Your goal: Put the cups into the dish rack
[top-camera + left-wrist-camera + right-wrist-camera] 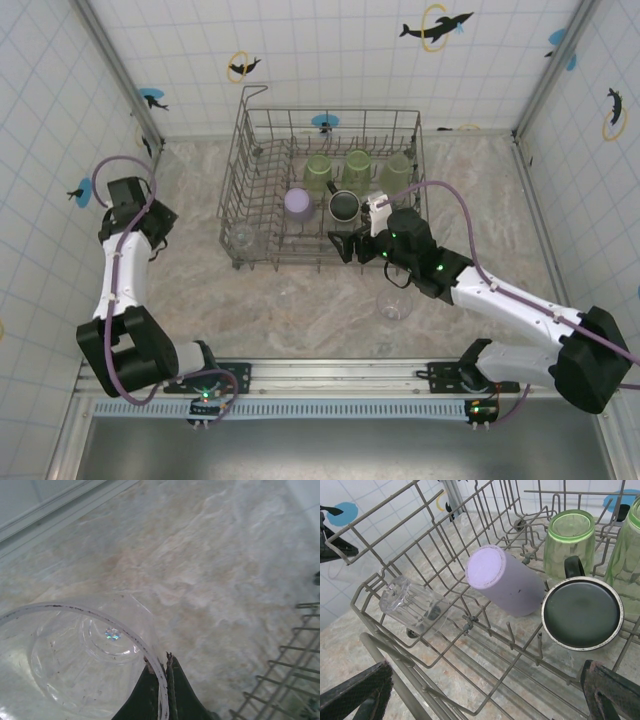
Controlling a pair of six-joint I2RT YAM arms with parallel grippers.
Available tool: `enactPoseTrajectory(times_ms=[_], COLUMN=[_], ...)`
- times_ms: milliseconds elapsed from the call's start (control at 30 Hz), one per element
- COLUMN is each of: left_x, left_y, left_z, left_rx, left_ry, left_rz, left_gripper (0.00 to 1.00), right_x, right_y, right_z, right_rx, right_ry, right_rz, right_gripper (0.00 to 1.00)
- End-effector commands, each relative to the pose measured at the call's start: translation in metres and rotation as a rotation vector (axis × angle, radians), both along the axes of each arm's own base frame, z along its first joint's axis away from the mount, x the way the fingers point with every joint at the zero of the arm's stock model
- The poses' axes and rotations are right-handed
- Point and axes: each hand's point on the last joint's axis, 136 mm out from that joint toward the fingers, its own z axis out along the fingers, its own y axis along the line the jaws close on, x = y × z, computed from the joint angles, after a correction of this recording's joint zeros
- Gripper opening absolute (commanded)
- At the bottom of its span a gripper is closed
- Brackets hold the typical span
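two-fingered left gripper [159, 662] clamps the rim of a clear glass tumbler [75, 655]; right gripper [485, 667] gapes wide by the grey wire dish rack [243, 170].

No lettering, brand, number or label is legible in this scene. The tiled walls [330, 60] carry wordless picture stickers: a black dolphin [436, 27] through a yellow ring at 1 o'clock, a blue fish shape [325, 122] at 12 o'clock behind the dish rack [245, 180].
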Motion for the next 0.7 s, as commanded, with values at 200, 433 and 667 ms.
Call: enactPoseTrajectory(times_ms=[200,433,667], left_x=[0.037,0.047,0.052], left_y=[-0.016,-0.025,-0.04], left_z=[0.053,0.072,0.099], left_rx=[-0.02,-0.048,-0.06], left_ry=[-0.289,-0.426,-0.605], left_rz=[-0.119,-0.163,-0.244], left_gripper=[0.0,0.0,0.0], right_x=[0.005,0.01,0.02], right_y=[0.018,0.037,0.051], right_z=[0.014,0.014,0.014], right_rx=[0.04,0.032,0.018], right_ry=[-0.019,-0.003,0.012], right_rz=[0.018,0.04,0.036], right_gripper=[1.0,1.0,1.0])
